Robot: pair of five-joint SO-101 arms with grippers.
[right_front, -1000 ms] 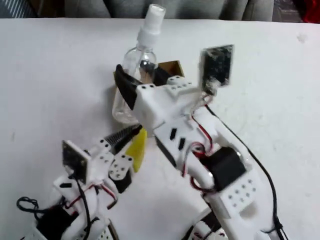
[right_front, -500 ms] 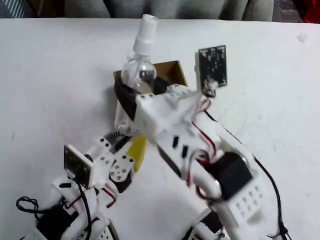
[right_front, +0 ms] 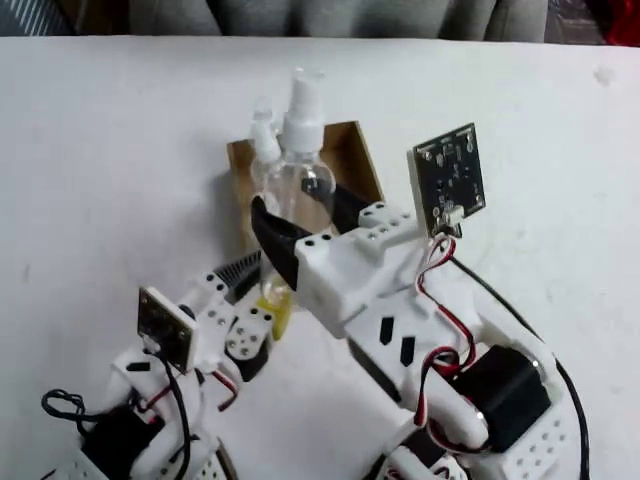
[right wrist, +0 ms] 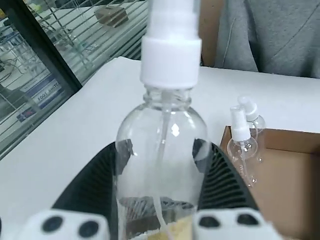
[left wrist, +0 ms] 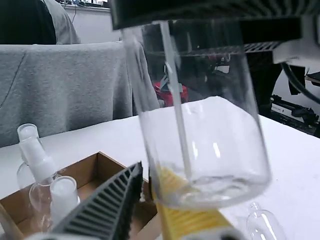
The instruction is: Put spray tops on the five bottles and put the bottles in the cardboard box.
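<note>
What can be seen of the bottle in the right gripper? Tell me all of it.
The bottle is clear, looks like plastic, has a round body with rounded shoulders, and seems empty. A white spray top sits on its neck and a thin tube runs down inside. It stands upright, clamped at mid-body between the black fingers of the right gripper, by the cardboard box. It seems lifted off the table.

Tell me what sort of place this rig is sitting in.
Probably an indoor lab or workshop room. The work surface is a plain white table. What looks like a grey upholstered seat back stands behind it, a dark-framed glass partition runs alongside, and cabled equipment clutters the background.
</note>
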